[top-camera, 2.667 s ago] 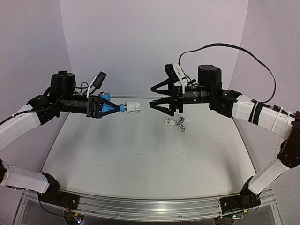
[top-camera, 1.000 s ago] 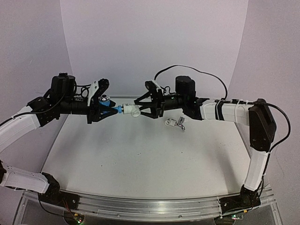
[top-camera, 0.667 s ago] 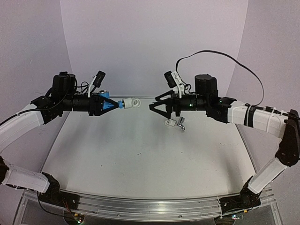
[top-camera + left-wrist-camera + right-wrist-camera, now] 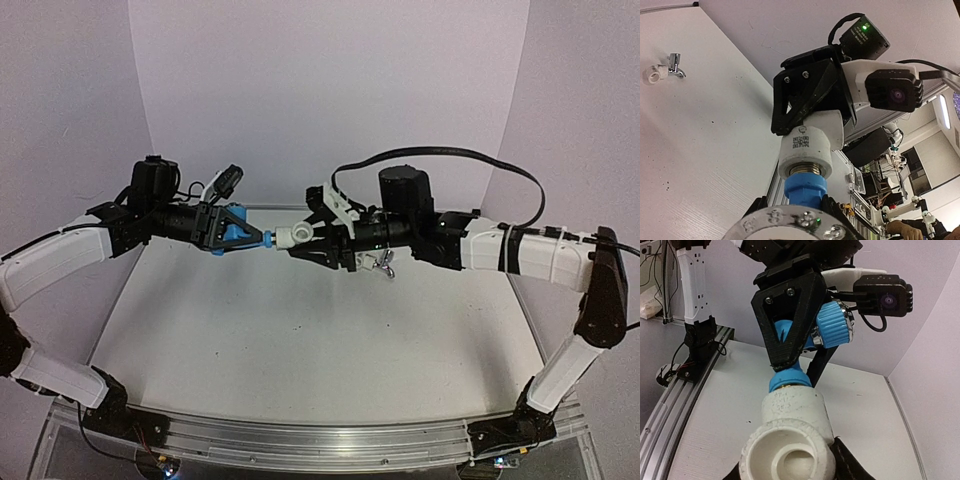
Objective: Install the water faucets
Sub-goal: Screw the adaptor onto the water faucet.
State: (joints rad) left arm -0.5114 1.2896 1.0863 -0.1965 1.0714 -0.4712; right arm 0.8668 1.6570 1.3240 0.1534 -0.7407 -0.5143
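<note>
Moved since earlier: right gripper (image 4: 300, 241) has swung back in from the right and now meets the white fitting (image 4: 293, 236); the left arm has shifted a little toward it.
Left gripper (image 4: 255, 238): fingers clamped on the blue faucet (image 4: 237, 234), which it holds off the table (image 4: 300, 350), pointing right.
Blue faucet: in mid-air left of centre, its ribbed blue knob showing between the left fingers in the right wrist view, its blue neck entering the white fitting.
White fitting: elbow piece on the blue faucet's end, between the two grippers; a small square code label is on its side.
Right gripper: fingers closed against the white fitting's sides.
Silver faucet (image 4: 675, 62): lies on the table toward the far side, a second white fitting (image 4: 652, 75) attached, held by neither gripper.
Cable (image 4: 440, 154): black, arcs above the right arm.
In the way: from above, the right gripper covers part of the silver faucet.
Cut off: the right wrist view shows only the edges of its own finger pads at the bottom; the left wrist view crops its own fingers too.
Hard to tell: how far the blue neck sits inside the fitting.
</note>
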